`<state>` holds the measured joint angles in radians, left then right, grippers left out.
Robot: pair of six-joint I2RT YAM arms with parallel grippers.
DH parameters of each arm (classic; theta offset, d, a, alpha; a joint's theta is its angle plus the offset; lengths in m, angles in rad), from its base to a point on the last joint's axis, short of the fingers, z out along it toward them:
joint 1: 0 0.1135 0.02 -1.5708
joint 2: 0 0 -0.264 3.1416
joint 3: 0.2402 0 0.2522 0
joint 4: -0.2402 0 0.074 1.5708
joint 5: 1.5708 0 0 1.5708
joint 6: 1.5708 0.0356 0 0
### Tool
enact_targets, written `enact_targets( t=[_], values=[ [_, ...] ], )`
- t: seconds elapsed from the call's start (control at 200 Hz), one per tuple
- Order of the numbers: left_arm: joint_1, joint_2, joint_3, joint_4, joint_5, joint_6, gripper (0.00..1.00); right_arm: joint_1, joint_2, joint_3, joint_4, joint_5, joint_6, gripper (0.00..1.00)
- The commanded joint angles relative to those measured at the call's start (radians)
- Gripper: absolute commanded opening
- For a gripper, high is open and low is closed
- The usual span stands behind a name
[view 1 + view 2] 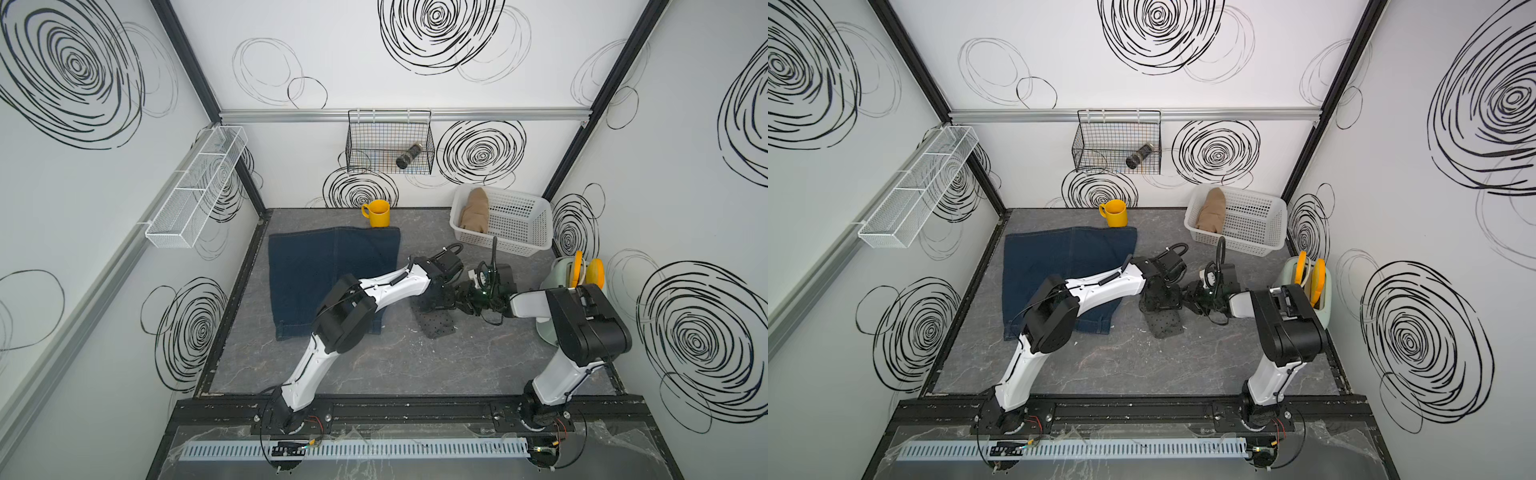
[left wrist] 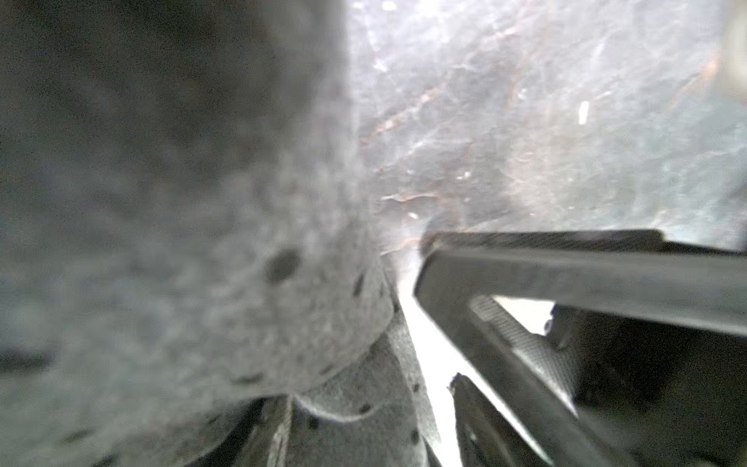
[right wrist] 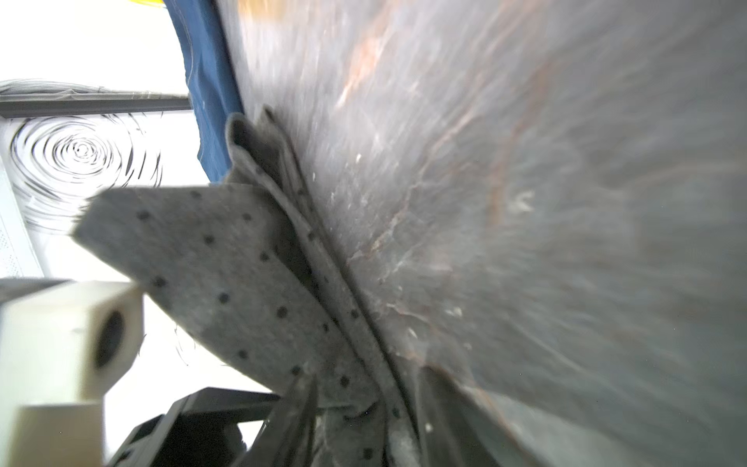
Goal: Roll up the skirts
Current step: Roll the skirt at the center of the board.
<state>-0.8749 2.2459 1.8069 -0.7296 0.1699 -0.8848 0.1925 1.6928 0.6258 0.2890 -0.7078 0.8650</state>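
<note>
Your dotted grey skirt point(image 1: 434, 326) is a soft, felt-like bundle, bunched and folded on the veined grey tabletop point(image 1: 415, 374), just beside the flat, dark blue denim skirt point(image 1: 307, 266); the tan skirt point(image 1: 473, 212) sits as a roll in the white lattice basket point(image 1: 523, 237); your left gripper point(image 1: 434, 301) stands over the dotted cloth with jaws parted, its visible finger point(image 2: 566, 275) clear of the fabric; your right gripper point(image 1: 467, 301) has a fold between its fingers point(image 3: 430, 408); you cannot tell whether it pinches.

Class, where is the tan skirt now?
In both top views, the tan skirt lies in the white basket at the far right corner of the table.
</note>
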Motion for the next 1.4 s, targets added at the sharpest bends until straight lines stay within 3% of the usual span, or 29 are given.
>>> enact_targets(
  t=[0.0, 0.155, 0.245, 0.34, 0.43, 0.57, 0.745, 0.841, 0.991, 1.081, 1.216, 1.396],
  values=[
    [-0.013, 0.103, -0.026, 0.076, 0.094, -0.046, 0.68, 0.007, -0.047, -0.043, -0.128, 0.031, -0.076, 0.5],
    [0.004, 0.105, -0.033, 0.09, 0.105, -0.043, 0.69, -0.024, -0.194, -0.17, -0.159, 0.098, -0.087, 0.59],
    [0.013, 0.102, -0.046, 0.119, 0.127, -0.057, 0.69, -0.029, -0.3, -0.218, -0.153, 0.066, -0.1, 0.64],
    [0.017, 0.111, -0.03, 0.119, 0.133, -0.057, 0.7, 0.011, -0.41, -0.237, -0.141, 0.017, -0.133, 0.73],
    [0.018, 0.116, -0.021, 0.113, 0.137, -0.057, 0.7, 0.08, -0.483, -0.215, -0.214, 0.047, -0.174, 0.78],
    [0.014, 0.115, -0.016, 0.116, 0.128, -0.061, 0.7, 0.172, -0.521, -0.176, -0.308, 0.148, -0.218, 0.79],
    [0.006, 0.116, 0.001, 0.096, 0.113, -0.054, 0.71, 0.179, -0.439, -0.097, -0.43, 0.254, -0.262, 0.79],
    [0.003, 0.115, 0.008, 0.087, 0.103, -0.05, 0.72, 0.176, -0.37, -0.059, -0.482, 0.285, -0.273, 0.7],
    [0.006, 0.111, 0.039, 0.058, 0.086, -0.033, 0.75, 0.128, -0.301, -0.114, -0.394, 0.211, -0.261, 0.32],
    [0.014, 0.092, 0.058, 0.036, 0.062, -0.012, 0.8, 0.084, -0.265, -0.153, -0.35, 0.174, -0.259, 0.16],
    [0.038, 0.05, 0.135, -0.044, -0.001, 0.069, 0.86, 0.045, -0.236, -0.156, -0.356, 0.149, -0.282, 0.07],
    [0.078, 0.002, 0.239, -0.183, -0.14, 0.236, 0.8, 0.028, -0.204, -0.139, -0.37, 0.115, -0.305, 0.03]
  ],
)
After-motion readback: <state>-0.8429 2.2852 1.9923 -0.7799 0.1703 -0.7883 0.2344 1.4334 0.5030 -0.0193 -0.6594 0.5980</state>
